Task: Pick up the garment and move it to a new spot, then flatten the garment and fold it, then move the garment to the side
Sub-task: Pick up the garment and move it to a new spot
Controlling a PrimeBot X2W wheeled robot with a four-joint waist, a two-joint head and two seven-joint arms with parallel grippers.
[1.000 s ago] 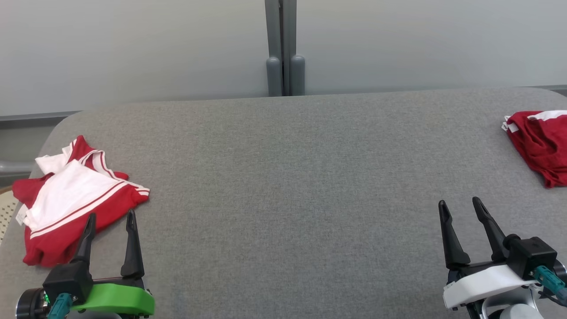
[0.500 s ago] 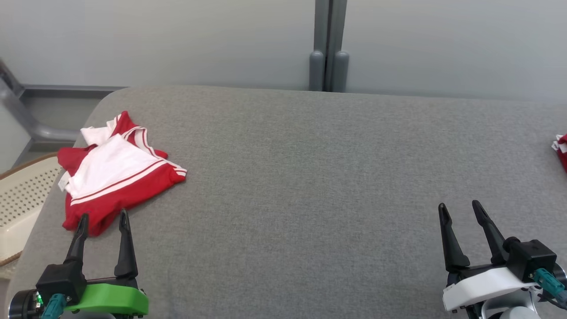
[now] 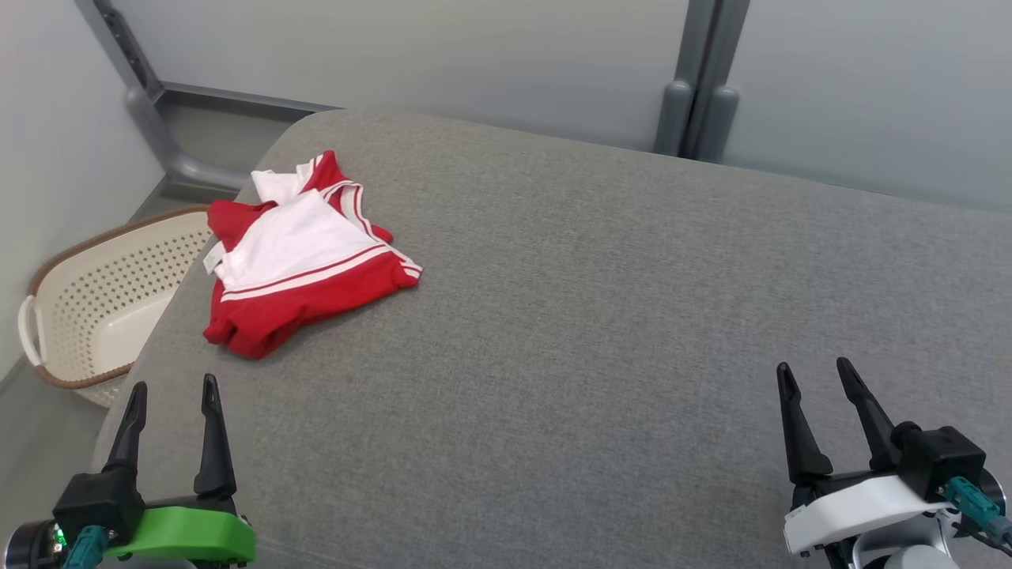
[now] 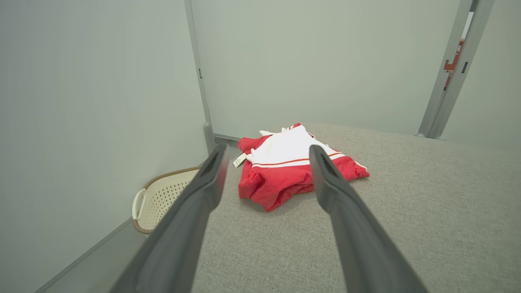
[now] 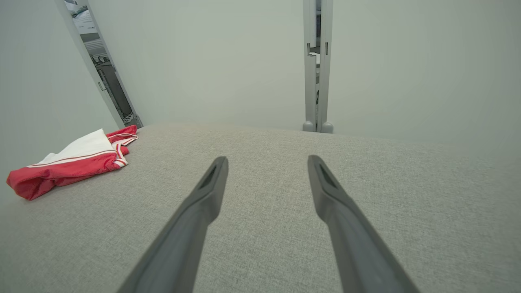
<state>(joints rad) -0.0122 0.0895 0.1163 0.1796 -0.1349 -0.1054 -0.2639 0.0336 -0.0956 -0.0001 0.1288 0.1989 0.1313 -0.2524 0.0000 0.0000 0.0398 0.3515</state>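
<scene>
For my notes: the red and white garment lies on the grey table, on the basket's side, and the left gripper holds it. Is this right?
No. The left gripper is open and holds nothing, short of the red and white garment, as the head view shows. The garment does lie on the grey table, on the side of the basket.

Bare table beside garment

Matt cloth garment, rough grey fabric table
</scene>
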